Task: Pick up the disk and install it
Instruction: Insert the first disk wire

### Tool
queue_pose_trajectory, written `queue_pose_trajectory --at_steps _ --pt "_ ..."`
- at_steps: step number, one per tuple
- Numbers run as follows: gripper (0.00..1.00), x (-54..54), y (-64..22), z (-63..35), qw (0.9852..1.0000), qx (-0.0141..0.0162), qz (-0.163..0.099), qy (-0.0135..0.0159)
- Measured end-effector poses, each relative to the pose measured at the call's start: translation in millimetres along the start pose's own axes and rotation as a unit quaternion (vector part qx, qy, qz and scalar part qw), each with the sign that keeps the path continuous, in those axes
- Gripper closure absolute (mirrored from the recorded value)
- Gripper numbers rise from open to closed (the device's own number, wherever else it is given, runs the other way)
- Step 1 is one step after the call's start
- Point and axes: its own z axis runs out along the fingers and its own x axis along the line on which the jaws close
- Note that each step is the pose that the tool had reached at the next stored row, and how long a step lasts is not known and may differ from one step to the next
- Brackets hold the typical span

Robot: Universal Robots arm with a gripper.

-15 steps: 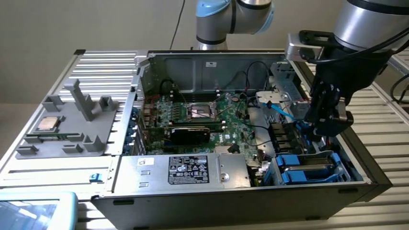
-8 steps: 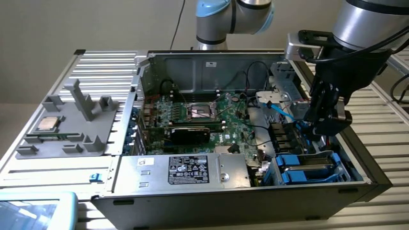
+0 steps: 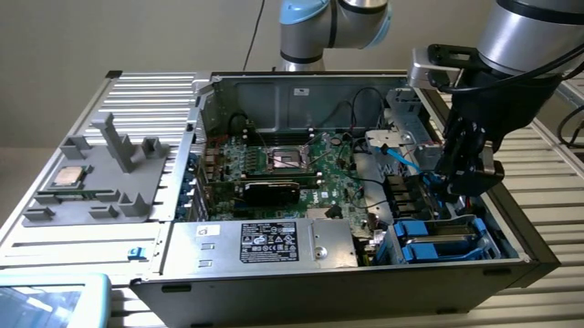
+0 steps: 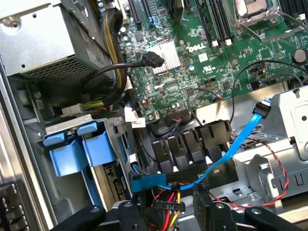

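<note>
One computer case [image 3: 319, 281] lies on its side on a slatted metal table [image 3: 82, 249] with its side panel off, which leaves the interior open to an arm working from above. One gripper [image 3: 470, 184] hangs over the drive corner of the case, at the exterior view's right. In the wrist view the gripper [image 4: 173, 211] has its two dark fingers [image 4: 208, 204] spread wide and grasps nothing. Red and yellow wires and one light-blue data cable [image 4: 240, 139] lie loose below the gap, not pinched in it. The disk [image 3: 438, 240] sits in the drive bay at the near right corner of the case in the exterior view. It is recognisable there by its blue plastic rails and by a grey strip between them, while its label is hidden. It lies near the fingers but clear of them. Two blue tabs [image 4: 79, 154] stand side by side at the mouth of that bay in the wrist view, and whether they belong to one carrier or to two cannot be told. Judged from this arrangement, the disk appears to be seated in its slot and released. One green circuit board [image 3: 283, 164] covers the floor of the case. One silver box with a black label [image 3: 264, 242], the power supply, fills the near wall beside the bay. One grey holder [image 3: 100, 178] stands outside the case at the exterior view's left. It cradles one small square chip [image 3: 68, 176], kept apart from the work and well away from the gripper.
</note>
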Motion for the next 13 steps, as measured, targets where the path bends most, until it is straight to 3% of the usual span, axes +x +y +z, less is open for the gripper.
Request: queue_pose_trajectory --at_steps 2,5,9,11,13 --pt "0.51 0.0 0.0 0.0 1.0000 0.0000 0.000 0.0000" --pt "0.63 0.1 0.0 0.0 1.0000 0.0000 0.000 -0.0001" --pt "0.65 -1.3 0.3 -2.0 1.0000 0.0004 0.000 0.0007" --pt "0.65 -3.3 1.1 -7.2 1.0000 0.0017 0.000 0.0038" --pt "0.65 -4.8 2.0 -11.5 1.0000 0.0036 0.000 0.0090"
